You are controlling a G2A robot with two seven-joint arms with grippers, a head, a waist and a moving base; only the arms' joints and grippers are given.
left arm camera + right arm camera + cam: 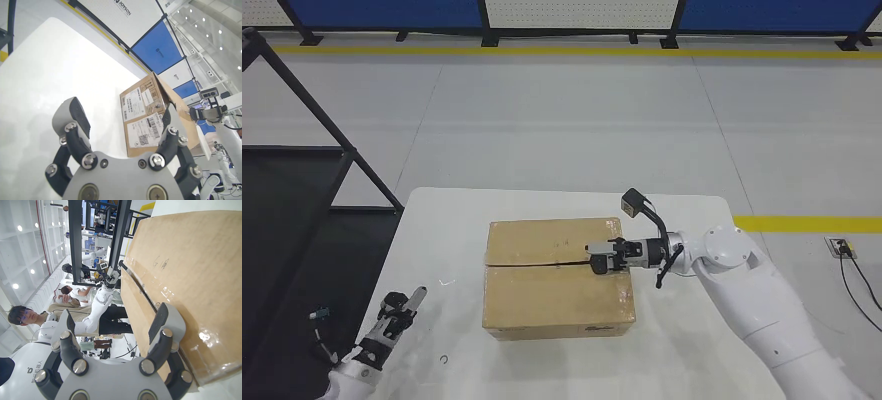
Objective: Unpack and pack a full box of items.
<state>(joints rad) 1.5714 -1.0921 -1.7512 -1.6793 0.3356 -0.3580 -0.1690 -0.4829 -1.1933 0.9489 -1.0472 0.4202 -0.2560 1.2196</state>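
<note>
A closed brown cardboard box (552, 290) sits in the middle of the white table (442, 240), its two top flaps meeting at a seam. My right gripper (600, 256) is open at the right end of that seam. In the right wrist view one finger (160, 317) rests on the box top (189, 256) beside the seam, the other hangs off in the air. My left gripper (402, 305) is open and holds nothing, low over the table's near left corner. From it the box's labelled end (138, 113) is seen some way ahead of the left gripper (122, 105).
A black metal frame (302, 150) stands off the table's left side. White table surface (56, 66) lies bare between the left gripper and the box. The far arm with its wrist camera (208, 111) shows beyond the box.
</note>
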